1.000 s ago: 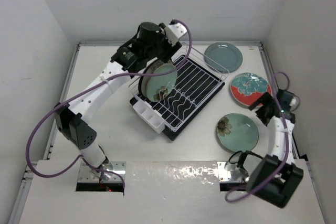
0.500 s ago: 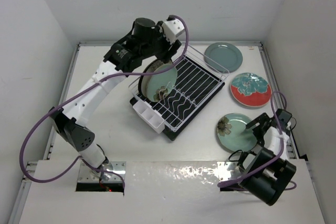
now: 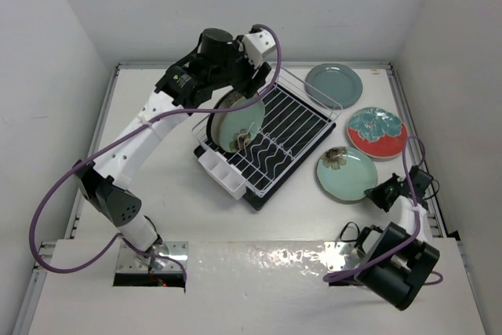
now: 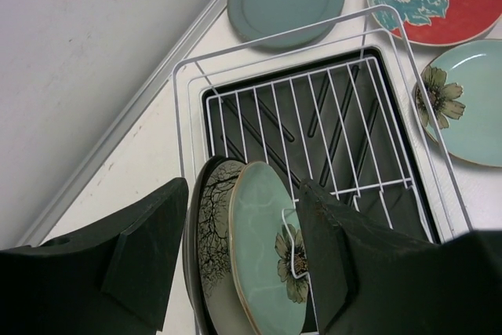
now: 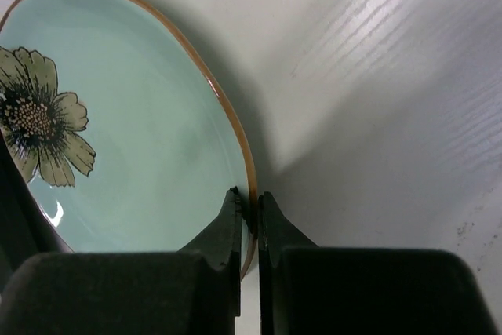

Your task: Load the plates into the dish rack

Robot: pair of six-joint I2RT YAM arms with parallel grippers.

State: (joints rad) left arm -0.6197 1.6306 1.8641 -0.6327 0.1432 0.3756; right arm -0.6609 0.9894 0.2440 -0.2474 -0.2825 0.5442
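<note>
The dish rack (image 3: 294,119) sits in the middle of the surface (image 3: 298,225), with its white cutlery box (image 3: 221,172) at the near left end. Two plates stand on edge in the rack's left end, next to that box: a cream plate (image 4: 210,225) with a dark branching pattern, and a pale green flowered plate (image 4: 267,256) leaning against it. The left jaws hang above this pair, wide apart and holding nothing. Just off the rack's near right side is a second pale green plate (image 3: 347,172), and the right jaws are clamped on its brown-edged rim at the side away from the rack. The red plate (image 3: 376,132) lies flat further right of the rack, and the grey-teal plate (image 3: 333,84) lies beyond the rack's far right corner.
</note>
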